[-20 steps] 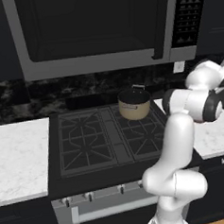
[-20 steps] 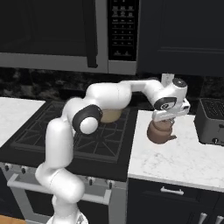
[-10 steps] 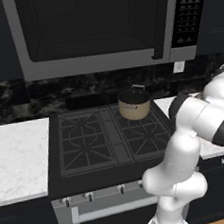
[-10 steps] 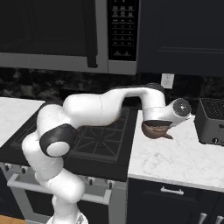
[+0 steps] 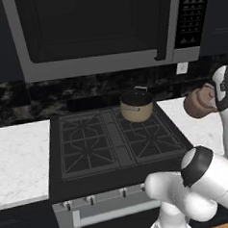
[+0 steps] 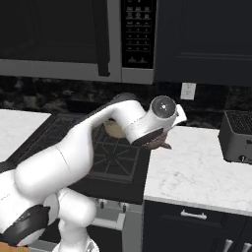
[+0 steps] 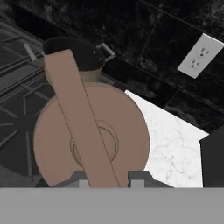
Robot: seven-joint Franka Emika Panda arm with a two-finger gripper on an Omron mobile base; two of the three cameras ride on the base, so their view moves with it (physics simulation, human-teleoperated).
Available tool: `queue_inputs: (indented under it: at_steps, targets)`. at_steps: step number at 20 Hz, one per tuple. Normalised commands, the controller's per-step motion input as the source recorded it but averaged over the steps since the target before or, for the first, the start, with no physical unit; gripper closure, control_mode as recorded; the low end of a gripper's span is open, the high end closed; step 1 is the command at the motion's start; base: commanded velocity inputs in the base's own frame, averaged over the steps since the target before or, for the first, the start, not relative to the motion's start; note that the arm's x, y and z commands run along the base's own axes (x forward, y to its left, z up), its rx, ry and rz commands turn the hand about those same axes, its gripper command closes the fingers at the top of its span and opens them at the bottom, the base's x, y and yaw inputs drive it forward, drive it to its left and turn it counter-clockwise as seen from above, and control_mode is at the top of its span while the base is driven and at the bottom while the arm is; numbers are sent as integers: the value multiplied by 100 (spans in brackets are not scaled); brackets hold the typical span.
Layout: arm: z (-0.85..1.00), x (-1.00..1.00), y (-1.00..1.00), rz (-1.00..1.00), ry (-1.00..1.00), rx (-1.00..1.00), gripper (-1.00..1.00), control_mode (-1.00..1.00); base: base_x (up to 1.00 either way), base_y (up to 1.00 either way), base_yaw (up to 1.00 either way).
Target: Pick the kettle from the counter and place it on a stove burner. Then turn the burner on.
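The copper-pink kettle [image 5: 199, 102] hangs in the air over the white counter [image 5: 206, 131], just right of the black cooktop. In the hand view the kettle [image 7: 122, 131] sits right below the camera, and my gripper [image 7: 107, 183] is shut on its upright handle [image 7: 74, 100]. From the right base view my forearm covers most of the kettle [image 6: 160, 144], which hangs at the seam between cooktop and counter [image 6: 197, 170]. The front-left stove burner [image 5: 86, 154] stands bare, well left of the kettle.
A tan saucepan [image 5: 137, 106] with a dark rim occupies the back-right burner, close beside the kettle. A dark toaster [image 6: 239, 136] stands at the counter's right end. A wall outlet [image 7: 201, 55] is on the backsplash. Stove knobs [image 5: 93, 199] line the front panel. A microwave [image 5: 95, 30] hangs overhead.
The arm has swung around and carried the kettle left, from over the counter to the cooktop's right edge. The kettle has come into the left base view.
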Motion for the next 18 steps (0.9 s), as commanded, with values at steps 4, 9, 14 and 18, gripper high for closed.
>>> queue_inputs:
  at_steps: [4,9,14,18]
  targets:
    - [17,-16,100,-13,30,-11,100,-100,0,0,0]
    - [0,-5,100,-16,26,-7,100,-100,0,0,0]
    - [-2,-13,100,-16,3,0,100,-100,0,0,0]
    - [0,-19,100,-15,0,0,100,-100,0,0,0]
